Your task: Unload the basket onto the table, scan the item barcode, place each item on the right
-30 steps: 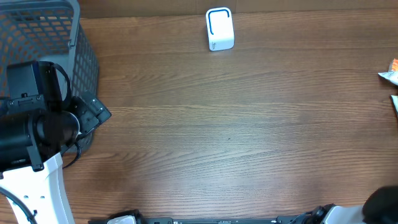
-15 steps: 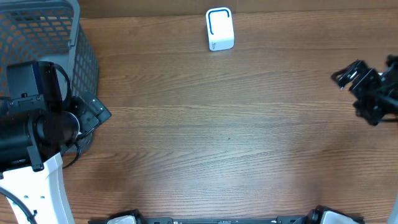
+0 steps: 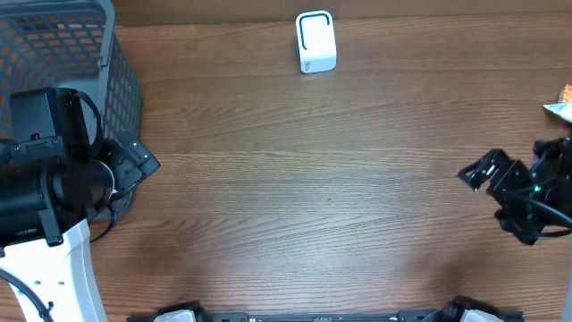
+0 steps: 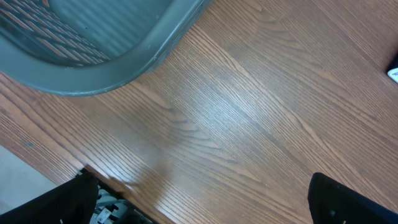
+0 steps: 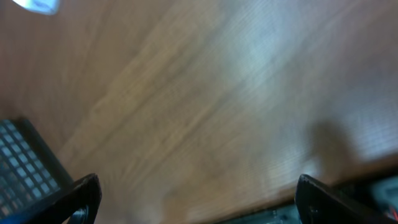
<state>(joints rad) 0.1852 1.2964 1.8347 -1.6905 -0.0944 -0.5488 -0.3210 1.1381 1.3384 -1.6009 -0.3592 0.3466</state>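
Even bright light overhead; soft glare on table (image 4: 205, 112); right wrist view heavily blurred, probably motion

Basket (image 3: 123, 85) left, likely scanner (image 3: 315, 41) rear centre

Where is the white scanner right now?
In the overhead view, the white scanner stands at the table's far edge near centre, well right of the grey basket.

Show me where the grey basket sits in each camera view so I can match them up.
Overhead: the basket fills the top left corner.
Left wrist: its grey rim curves across the top left.
Right wrist: blurred mesh at the lower left edge, probably the same basket.
Shared landmark: the wooden table, visible in all three.
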